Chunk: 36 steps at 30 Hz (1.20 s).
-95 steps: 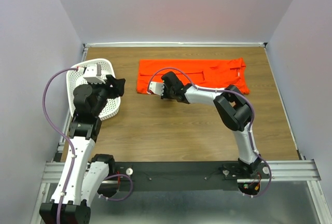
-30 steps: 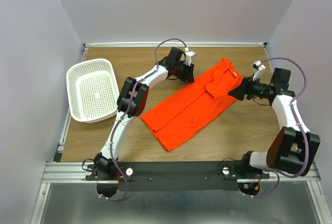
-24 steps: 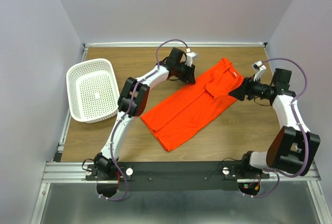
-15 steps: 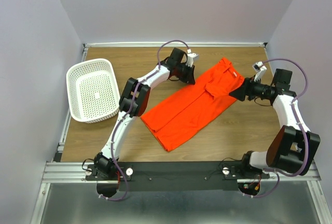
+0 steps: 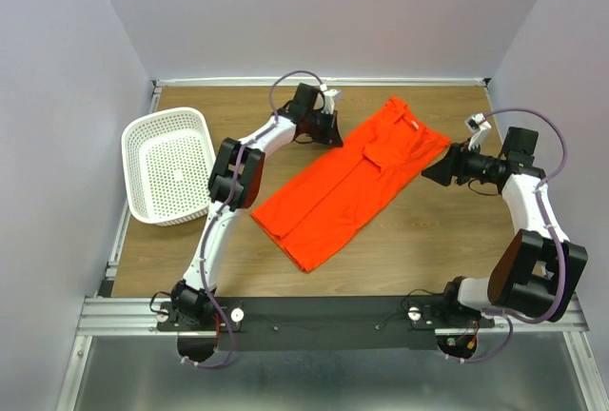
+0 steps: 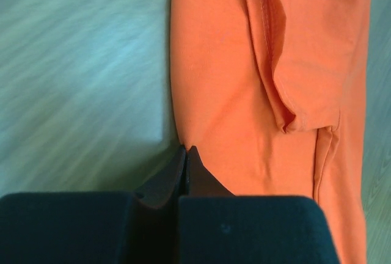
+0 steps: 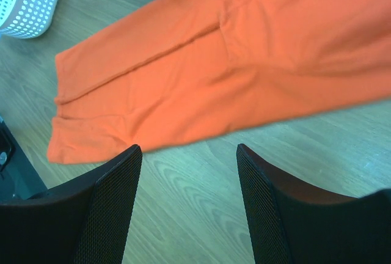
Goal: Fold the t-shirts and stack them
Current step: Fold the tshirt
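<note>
On the middle of the wooden table [image 5: 457,240] the orange-red t-shirt [image 5: 347,183] lay slantwise, its far end toward the back right and its near end toward the front left; it had already been folded lengthwise into a long, narrow band, with the sleeves turned inward, so the first folds looked done. What seemed left was to fold the band across its length into a compact packet and set it down as the stack; no other shirt showed in any view. The cloth was plain and bright, mostly flat, with a raised lengthwise ridge and a sleeve hem showing near the far end; its edges ran fairly straight. The left gripper [image 5: 328,135] sat at the band's far-left edge, and in its wrist view its jaws were closed tight, pinching a small pucker of that edge; the right gripper [image 5: 433,171] hovered just beside the far-right corner, jaws spread wide and holding nothing. The white basket [image 5: 143,145] stood well apart at the left.
</note>
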Motion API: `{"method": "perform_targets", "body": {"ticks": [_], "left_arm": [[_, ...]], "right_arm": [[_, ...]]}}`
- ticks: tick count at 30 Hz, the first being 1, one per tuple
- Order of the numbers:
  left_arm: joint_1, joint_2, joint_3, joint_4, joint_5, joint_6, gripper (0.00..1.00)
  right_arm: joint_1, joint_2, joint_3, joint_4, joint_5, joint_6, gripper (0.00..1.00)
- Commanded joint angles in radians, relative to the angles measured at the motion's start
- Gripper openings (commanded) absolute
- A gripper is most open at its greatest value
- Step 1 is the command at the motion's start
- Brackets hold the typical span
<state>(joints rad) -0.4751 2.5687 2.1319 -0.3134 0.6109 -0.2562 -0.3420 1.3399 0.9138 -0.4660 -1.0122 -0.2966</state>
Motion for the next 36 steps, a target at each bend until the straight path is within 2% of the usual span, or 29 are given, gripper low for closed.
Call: {"method": "perform_targets", "body": {"ticks": [1,4,7,13,14,16,17,18,19,20,21,23,24,25,26,27,28,29,30,31,32,33,35,36], "left_arm": [[0.085,-0.039,-0.079,-0.018,-0.102,-0.04,0.0],[0.128,-0.079,-0.145,-0.009,-0.126,-0.054,0.0],[0.173,-0.139,-0.277,0.023,-0.155,-0.081,0.0],[0.242,-0.294,-0.502,0.151,-0.233,-0.141,0.0],[0.245,-0.309,-0.516,0.167,-0.238,-0.141,0.05],[0.245,-0.35,-0.53,0.171,-0.246,-0.138,0.23],[0.247,-0.367,-0.533,0.171,-0.249,-0.14,0.32],[0.247,-0.41,-0.537,0.171,-0.255,-0.14,0.47],[0.247,-0.435,-0.537,0.171,-0.263,-0.137,0.52],[0.247,-0.459,-0.535,0.169,-0.272,-0.132,0.55],[0.248,-0.519,-0.532,0.152,-0.284,-0.118,0.58],[0.248,-0.589,-0.535,0.137,-0.341,-0.092,0.62],[0.248,-0.675,-0.543,0.126,-0.365,-0.083,0.63],[0.248,-0.724,-0.581,0.131,-0.411,-0.065,0.65],[0.248,-0.778,-0.61,0.138,-0.433,-0.06,0.65],[0.248,-0.835,-0.647,0.17,-0.451,-0.055,0.67],[0.248,-0.957,-0.734,0.192,-0.491,-0.051,0.68],[0.248,-1.023,-0.788,0.213,-0.513,-0.051,0.7],[0.251,-1.089,-0.844,0.261,-0.529,-0.054,0.74],[0.254,-1.224,-0.904,0.286,-0.551,-0.06,0.76],[0.26,-1.289,-1.013,0.304,-0.551,-0.064,0.78],[0.274,-1.406,-1.061,0.309,-0.551,-0.078,0.79],[0.291,-1.516,-1.186,0.309,-0.536,-0.095,0.81],[0.302,-1.618,-1.222,0.309,-0.524,-0.113,0.81]], "right_arm": [[-0.011,0.008,-0.007,-0.03,-0.028,-0.022,0.71],[-0.012,0.013,-0.007,-0.033,-0.029,-0.026,0.71],[-0.012,0.019,-0.006,-0.034,-0.031,-0.03,0.71],[-0.011,0.045,-0.01,-0.057,-0.039,-0.093,0.71],[-0.009,0.053,-0.007,-0.08,-0.046,-0.114,0.71],[0.007,0.065,0.006,-0.117,-0.051,-0.206,0.71],[0.052,0.068,0.013,-0.169,-0.046,-0.251,0.71],[0.09,0.071,0.019,-0.201,-0.04,-0.307,0.71],[0.139,0.07,0.023,-0.235,-0.026,-0.446,0.71],[0.196,0.064,0.017,-0.278,-0.005,-0.51,0.72],[0.328,0.041,0.008,-0.287,0.053,-0.641,0.73],[0.464,-0.004,-0.032,-0.284,0.105,-0.813,0.73],[0.571,-0.027,-0.089,-0.275,0.13,-0.913,0.75],[0.625,-0.078,-0.13,-0.19,0.15,-1.028,0.8],[0.68,-0.097,-0.16,-0.113,0.184,-1.03,0.81],[0.815,-0.11,-0.212,-0.042,0.281,-1.012,0.81],[0.884,-0.104,-0.225,0.011,0.331,-1.0,0.81],[1.007,-0.085,-0.228,0.083,0.375,-0.998,0.81],[1.064,-0.064,-0.224,0.102,0.456,-0.995,0.81],[1.113,-0.038,-0.207,0.121,0.489,-0.984,0.79],[1.15,-0.004,-0.199,0.133,0.516,-0.983,0.79],[1.223,0.054,-0.191,0.168,0.584,-0.977,0.77],[1.308,0.109,-0.19,0.216,0.636,-0.977,0.75],[1.33,0.143,-0.193,0.236,0.659,-0.969,0.73]]}}
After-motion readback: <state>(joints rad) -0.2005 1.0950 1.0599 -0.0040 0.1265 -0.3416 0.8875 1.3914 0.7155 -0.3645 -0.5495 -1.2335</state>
